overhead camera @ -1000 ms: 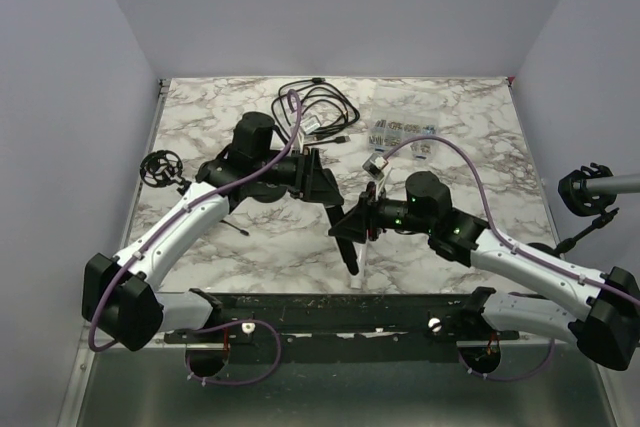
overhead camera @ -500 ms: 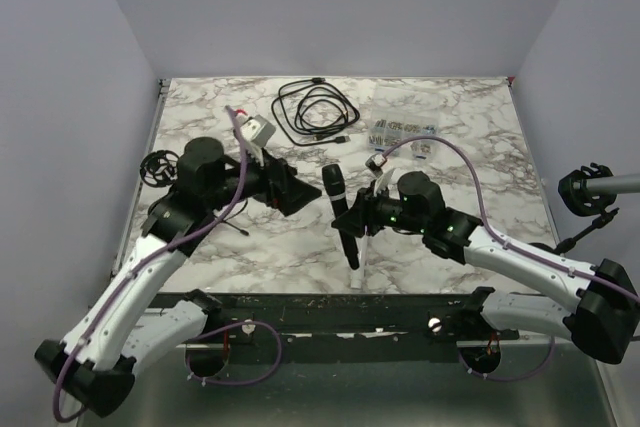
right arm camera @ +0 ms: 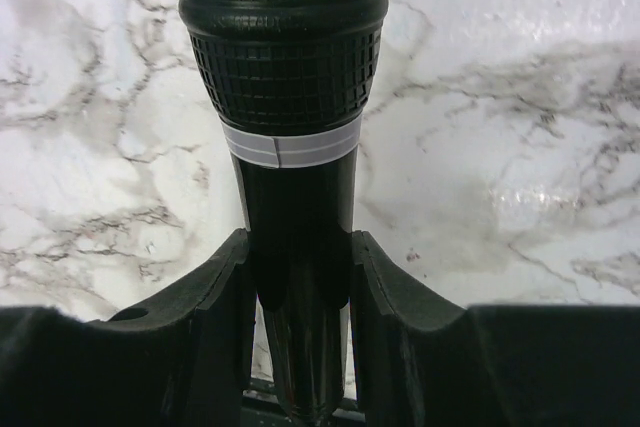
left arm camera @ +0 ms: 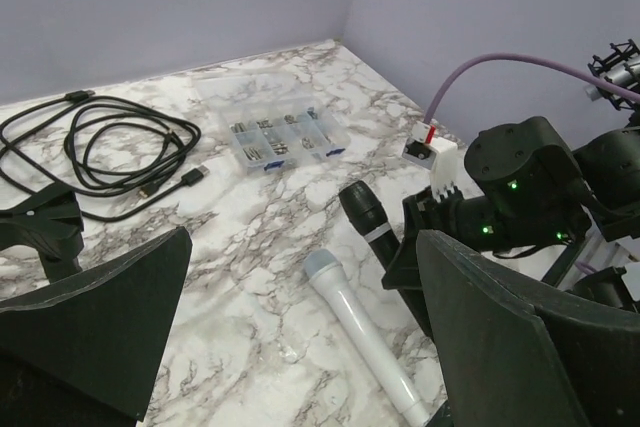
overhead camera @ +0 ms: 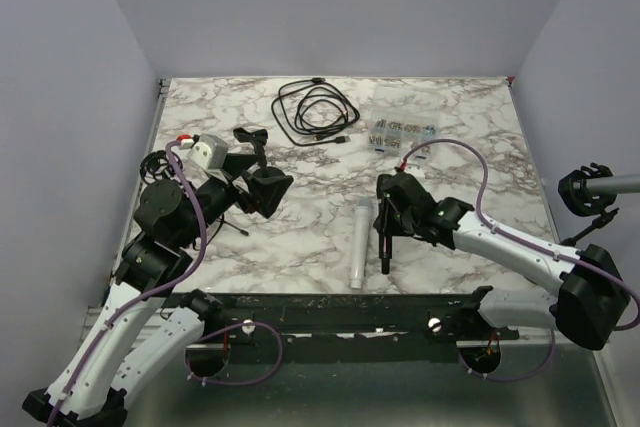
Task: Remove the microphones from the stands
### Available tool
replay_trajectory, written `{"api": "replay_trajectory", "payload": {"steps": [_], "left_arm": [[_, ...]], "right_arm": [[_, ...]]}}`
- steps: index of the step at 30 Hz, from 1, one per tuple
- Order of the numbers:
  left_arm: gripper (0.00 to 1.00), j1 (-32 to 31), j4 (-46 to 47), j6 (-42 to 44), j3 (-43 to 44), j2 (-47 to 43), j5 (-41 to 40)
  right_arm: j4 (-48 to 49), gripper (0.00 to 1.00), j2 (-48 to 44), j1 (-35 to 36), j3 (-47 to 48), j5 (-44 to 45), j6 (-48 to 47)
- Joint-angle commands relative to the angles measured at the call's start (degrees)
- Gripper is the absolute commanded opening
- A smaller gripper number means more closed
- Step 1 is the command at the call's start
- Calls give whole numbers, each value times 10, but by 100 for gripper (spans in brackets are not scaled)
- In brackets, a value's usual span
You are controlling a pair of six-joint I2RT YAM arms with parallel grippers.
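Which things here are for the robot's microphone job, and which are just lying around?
For the job:
black microphone, held in the right gripper
black stand

Just lying about:
white microphone
coiled cable
clear parts box

On the table [overhead camera: 470, 107], a coiled cable [overhead camera: 315, 112] lies far back at the middle, with a parts box [overhead camera: 400, 134] just right of it. Nearer the arms, right of centre, a microphone [right arm camera: 285, 47] sits between the right gripper [right arm camera: 298, 277] fingers. A second microphone [overhead camera: 357, 243] lies flat just to its left. The left gripper [overhead camera: 266, 190] hangs over the left side, near a stand [overhead camera: 158, 168] left of centre.
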Motion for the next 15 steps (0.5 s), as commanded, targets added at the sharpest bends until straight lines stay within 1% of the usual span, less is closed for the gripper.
{"api": "replay_trajectory", "payload": {"steps": [1, 5, 9, 12, 15], "left_arm": [[99, 5, 11, 11, 1, -4, -33], [99, 4, 11, 10, 3, 2, -23], [99, 4, 14, 9, 0, 6, -22], [99, 5, 6, 10, 7, 15, -20], [98, 4, 5, 8, 8, 23, -15]], "right_arm": [[-76, 1, -10, -10, -14, 13, 53], [-48, 1, 23, -24, -30, -22, 55], [-17, 1, 45, -27, -31, -37, 58], [-3, 3, 65, -28, -32, -49, 50], [9, 7, 77, -28, -39, -60, 53]]}}
